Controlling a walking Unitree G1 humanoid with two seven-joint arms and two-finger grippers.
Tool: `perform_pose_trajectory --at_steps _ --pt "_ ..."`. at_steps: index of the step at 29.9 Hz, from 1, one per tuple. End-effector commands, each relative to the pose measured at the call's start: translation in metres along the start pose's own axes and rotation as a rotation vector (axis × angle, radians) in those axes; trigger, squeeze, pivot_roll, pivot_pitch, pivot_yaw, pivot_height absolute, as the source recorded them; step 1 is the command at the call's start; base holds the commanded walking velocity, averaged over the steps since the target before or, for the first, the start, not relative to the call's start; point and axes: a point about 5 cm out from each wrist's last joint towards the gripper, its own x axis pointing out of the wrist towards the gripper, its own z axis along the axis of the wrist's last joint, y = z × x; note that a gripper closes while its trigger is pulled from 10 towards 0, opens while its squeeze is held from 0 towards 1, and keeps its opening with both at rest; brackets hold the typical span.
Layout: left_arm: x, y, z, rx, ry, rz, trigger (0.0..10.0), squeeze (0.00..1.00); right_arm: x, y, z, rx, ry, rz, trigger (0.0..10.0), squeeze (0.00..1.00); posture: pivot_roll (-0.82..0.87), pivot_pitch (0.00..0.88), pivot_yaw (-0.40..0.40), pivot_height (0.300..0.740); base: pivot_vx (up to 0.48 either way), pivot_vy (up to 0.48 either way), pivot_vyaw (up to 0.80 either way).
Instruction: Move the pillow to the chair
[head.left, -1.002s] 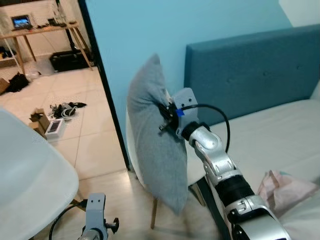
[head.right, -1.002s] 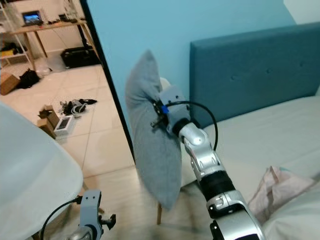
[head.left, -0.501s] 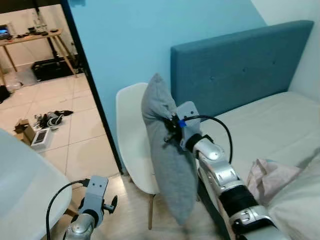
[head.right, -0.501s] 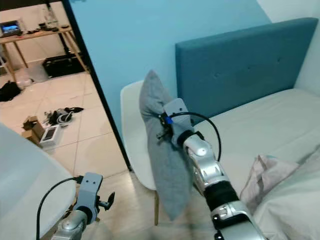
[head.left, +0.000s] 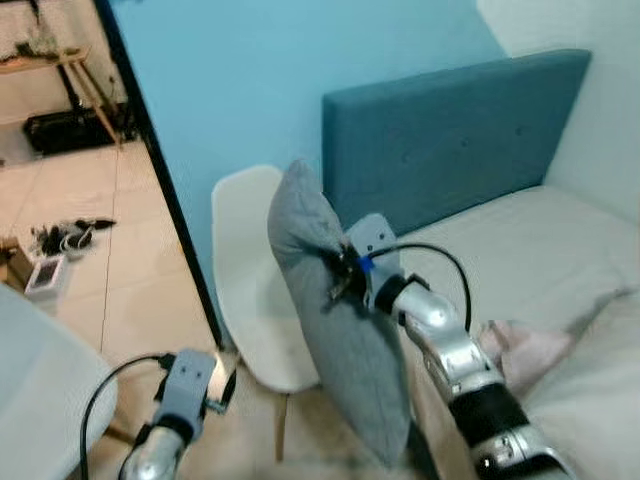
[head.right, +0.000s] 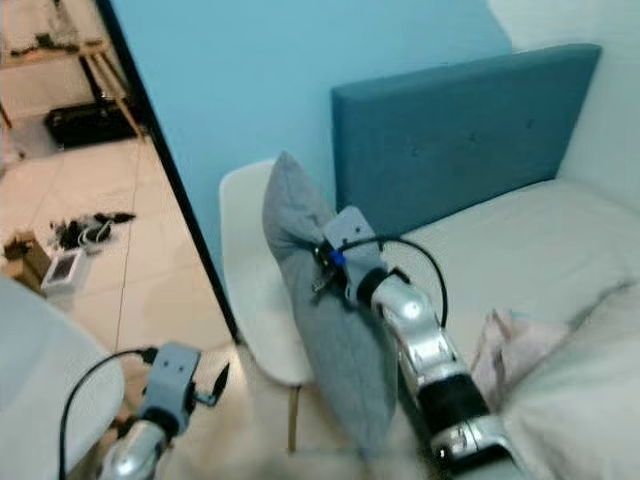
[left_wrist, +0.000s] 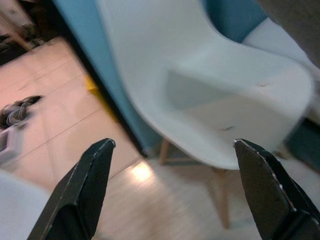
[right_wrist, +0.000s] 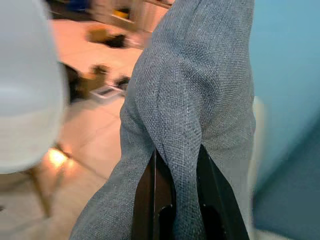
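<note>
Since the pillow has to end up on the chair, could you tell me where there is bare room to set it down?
The white chair has a bare seat, bordered by its curved back and the blue wall. The right gripper holds the grey pillow just in front of it. The floor beyond the doorway is cluttered; the left gripper is open, low before the chair.

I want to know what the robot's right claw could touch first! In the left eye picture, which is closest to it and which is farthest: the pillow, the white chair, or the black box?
From the right gripper:
1. Grey pillow, pinched in it.
2. White chair, just behind the pillow.
3. Black box, far off through the doorway.
</note>
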Motion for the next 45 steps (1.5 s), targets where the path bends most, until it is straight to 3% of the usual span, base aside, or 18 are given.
perform_pose_trajectory --at_steps 1,11,23,31,41,45 --pt "-0.001 0.001 0.006 0.034 -0.028 0.017 10.0 0.0 0.005 0.004 0.016 -0.012 -0.064 0.046 10.0 0.0 -0.23 0.027 -0.112 0.71 0.0 0.0 0.8" --pt "-0.005 -0.006 0.019 0.028 -0.067 0.004 10.0 0.0 0.015 -0.005 0.026 -0.019 -0.081 0.008 10.0 0.0 -0.21 0.038 -0.111 0.71 0.0 0.0 0.22" --pt "0.012 -0.022 0.037 -0.019 -0.085 -0.06 10.0 0.0 0.011 -0.001 0.024 0.01 -0.084 -0.025 10.0 0.0 -0.25 0.029 -0.093 0.71 0.0 -0.419 0.0" --pt "0.015 -0.019 0.046 -0.062 -0.112 0.006 10.0 0.0 0.009 0.003 0.021 0.011 -0.072 0.001 10.0 0.0 -0.24 0.03 -0.112 0.71 0.0 0.0 0.0" --pt "0.016 -0.016 0.052 -0.055 -0.12 0.009 10.0 0.0 0.011 0.006 0.024 0.024 -0.088 0.018 10.0 0.0 -0.23 0.029 -0.11 0.71 0.0 0.0 0.0" --pt "0.022 -0.001 0.07 -0.031 -0.188 0.075 10.0 0.0 0.011 0.011 0.028 0.059 -0.12 0.047 10.0 0.0 -0.22 0.027 -0.104 0.71 0.125 0.0 0.0"
